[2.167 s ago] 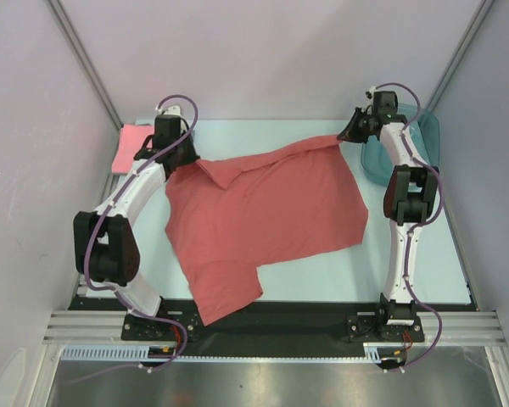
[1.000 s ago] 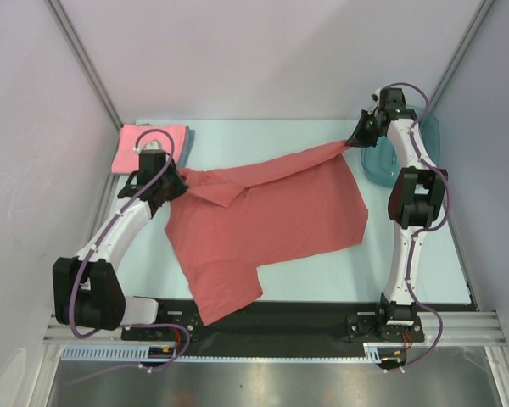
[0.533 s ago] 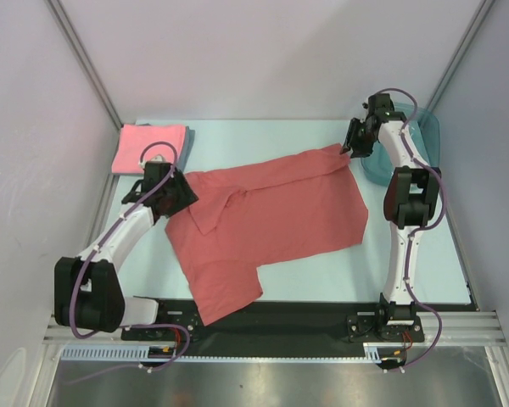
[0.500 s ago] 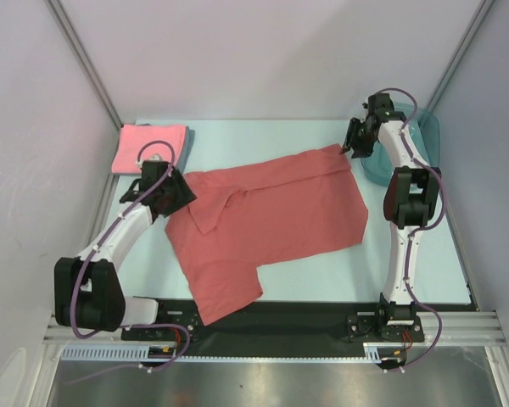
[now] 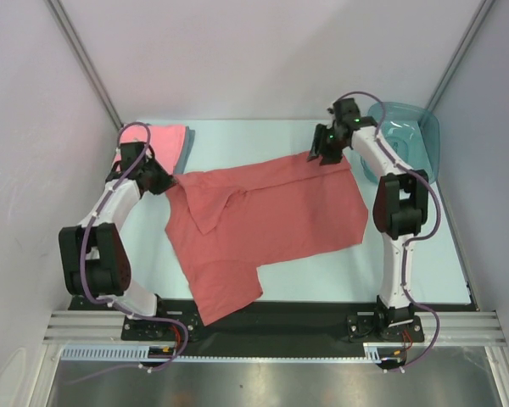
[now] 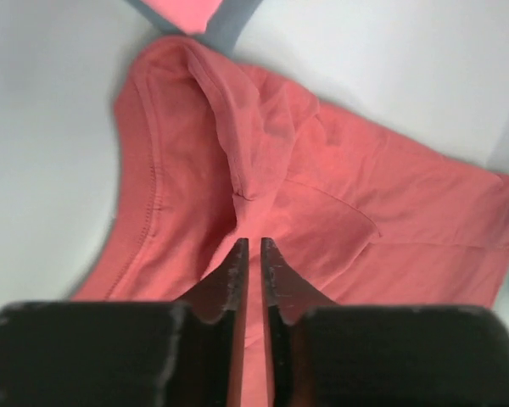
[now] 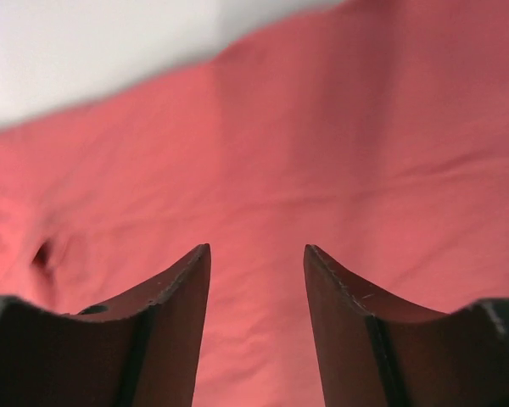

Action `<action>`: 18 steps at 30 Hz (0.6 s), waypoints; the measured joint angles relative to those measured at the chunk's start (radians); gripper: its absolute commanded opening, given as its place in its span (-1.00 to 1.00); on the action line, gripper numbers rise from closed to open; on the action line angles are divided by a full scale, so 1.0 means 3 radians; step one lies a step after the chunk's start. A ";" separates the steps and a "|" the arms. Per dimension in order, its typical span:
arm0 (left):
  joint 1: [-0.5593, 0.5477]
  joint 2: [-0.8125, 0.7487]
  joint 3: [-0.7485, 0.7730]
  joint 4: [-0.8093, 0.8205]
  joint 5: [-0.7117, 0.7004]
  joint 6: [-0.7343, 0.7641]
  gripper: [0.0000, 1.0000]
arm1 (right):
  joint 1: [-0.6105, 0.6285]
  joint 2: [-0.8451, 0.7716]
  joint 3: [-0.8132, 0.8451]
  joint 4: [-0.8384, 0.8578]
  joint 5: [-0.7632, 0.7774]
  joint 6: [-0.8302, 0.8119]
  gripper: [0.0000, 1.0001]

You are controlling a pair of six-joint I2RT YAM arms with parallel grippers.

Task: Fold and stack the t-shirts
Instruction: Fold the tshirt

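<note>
Brick-red t-shirt [image 5: 271,220]: spread open and unfolded on the pale worktop [image 5: 263,136], between the two hands. The fabric is matte soft cotton with shallow wrinkles and an irregular outline. A flap is turned over near the left hand, and a near corner is draped onto the dark strip [image 5: 322,315] at the worktop's near edge.

Left hand [image 5: 163,181]: set at the shirt's far left corner. In the wrist view a raised ridge of bunched cloth is seen running straight to the fingertips of the left hand [image 6: 254,246], with a curved stitched hem to the left of it. The dark fingers [image 6: 231,280] are drawn almost together, leaving only a thin slit through which red shows. Whether the ridge is pinched cannot be told.

Right hand [image 5: 318,157]: placed over the shirt's far right edge. The fingers [image 7: 182,292] are dark, tapered and curved on their inner faces. They are held well apart, released, with nothing between them. The cloth beneath the right hand [image 7: 256,248] is blurred and smooth, with faint creases.

Pink t-shirt [image 5: 165,136]: folded to a flat square and laid on the grey-blue t-shirt [image 5: 186,146], of which only an edge is seen. The stack is just beyond the left hand.

Tub [image 5: 407,127]: teal, translucent and rounded, to the right of the right hand.
</note>
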 measured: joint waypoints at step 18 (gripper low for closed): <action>0.0023 0.0367 -0.0519 -0.0226 0.0139 -0.0237 -0.99 | 0.0567 -0.1069 -0.1860 -0.0285 0.0687 0.0071 0.04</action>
